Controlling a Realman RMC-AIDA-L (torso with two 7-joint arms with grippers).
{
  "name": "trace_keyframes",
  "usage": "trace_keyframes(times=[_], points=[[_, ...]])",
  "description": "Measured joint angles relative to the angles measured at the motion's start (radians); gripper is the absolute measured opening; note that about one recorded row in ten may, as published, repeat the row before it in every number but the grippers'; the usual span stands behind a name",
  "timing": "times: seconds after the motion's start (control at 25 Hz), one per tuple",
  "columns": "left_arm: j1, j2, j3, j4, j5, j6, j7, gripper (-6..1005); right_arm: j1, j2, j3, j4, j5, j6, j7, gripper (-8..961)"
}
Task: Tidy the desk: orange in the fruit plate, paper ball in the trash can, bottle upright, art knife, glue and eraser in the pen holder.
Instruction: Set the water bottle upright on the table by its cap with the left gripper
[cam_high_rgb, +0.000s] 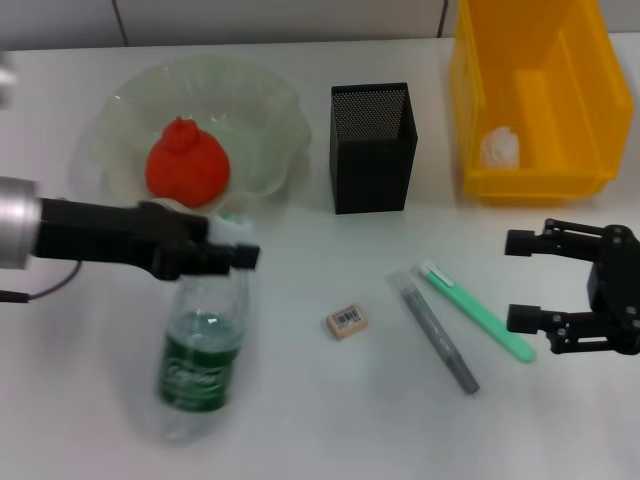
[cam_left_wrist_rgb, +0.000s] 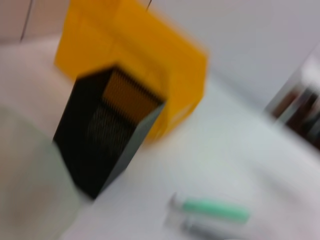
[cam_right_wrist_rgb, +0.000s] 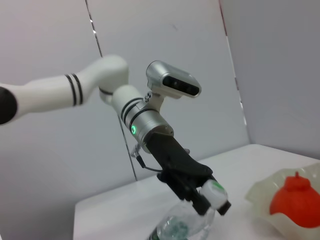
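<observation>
Green-labelled bottle (cam_high_rgb: 200, 355), barcode-labelled eraser (cam_high_rgb: 346, 321), writing unreadable

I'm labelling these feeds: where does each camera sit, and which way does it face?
Head view: on the robot's head, looking down at the desk; left gripper at the bottle cap, right gripper open.
Left wrist view: on the left wrist, facing the pen holder and trash can; no body shows.
Right wrist view: on the right wrist, facing the left arm.
Head and right wrist views share the orange.
</observation>
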Motion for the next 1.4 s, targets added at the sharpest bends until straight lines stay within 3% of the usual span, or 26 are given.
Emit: trace_keyframes(times=[0.12, 0.28, 0.48, 0.64, 0.84, 1.4], points=[[-0.026, 0.027, -0.193, -0.172, -0.021, 0.103, 0.166, 485, 0.011, 0.008, 0.000, 0.007, 0.000, -0.003, 0.012, 842], [-0.002, 0.042, -0.335, -0.306, -0.072, 0.198, 0.383, 497, 0.019, 0.015, 0.000, 0.012, 0.001, -0.007, 0.023, 842], [0.085, 0.026, -0.390, -0.455, -0.221, 0.260, 0.753, 512, 0.027, 0.031, 0.003, 0.023, 0.001, -0.008, 0.034, 842], [0.166, -0.012, -0.414, -0.573, -0.357, 0.237, 1.086, 524, 0.032, 0.052, 0.014, 0.048, 0.002, -0.008, 0.024, 842], [0.199, -0.017, -0.434, -0.775, -0.480, 0.208, 1.426, 538, 0.036, 0.071, 0.014, 0.064, 0.003, -0.005, 0.013, 842], [0.154, -0.021, -0.441, -0.853, -0.534, -0.007, 1.518, 580, 0.102, 0.078, 0.000, 0.212, 0.030, -0.009, -0.042, 843]])
